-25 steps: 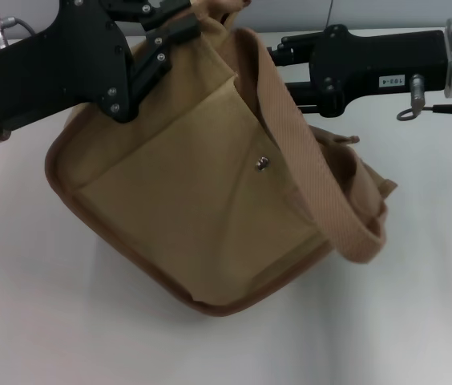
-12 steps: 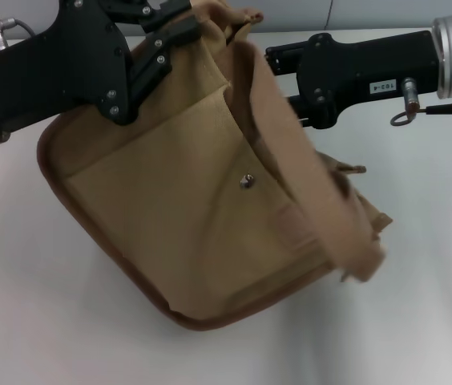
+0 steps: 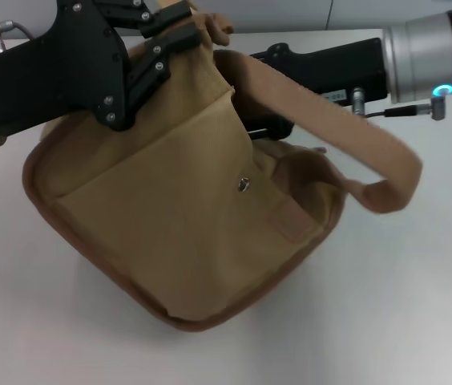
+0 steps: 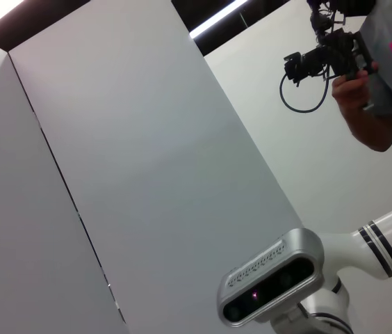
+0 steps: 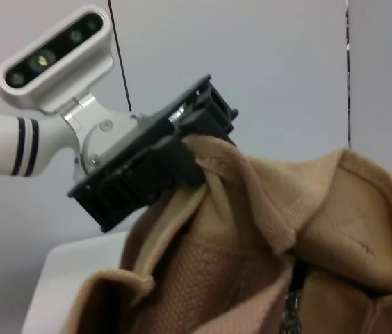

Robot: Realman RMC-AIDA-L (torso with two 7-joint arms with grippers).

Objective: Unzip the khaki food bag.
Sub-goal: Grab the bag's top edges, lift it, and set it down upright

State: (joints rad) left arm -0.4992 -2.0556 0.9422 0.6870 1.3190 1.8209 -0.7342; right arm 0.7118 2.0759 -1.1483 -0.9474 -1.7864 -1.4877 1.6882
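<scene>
Left gripper (image 3: 179, 34): pinching the bag's top corner near the tabletop's far edge.
Right gripper (image 3: 250, 64): behind the bag; its grip cannot be made out.
Bag (image 3: 170, 216): tilted above the tabletop (image 3: 418, 321), strap (image 3: 354, 152) looping rightward.
Zipper pull (image 5: 292, 313): partly cut off.
Label on right arm: unreadable.

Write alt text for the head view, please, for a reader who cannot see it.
A khaki food bag hangs tilted over a white table, its top corner pinched by the left gripper. The right gripper reaches in behind the bag, and one webbing handle loops out toward it.
</scene>
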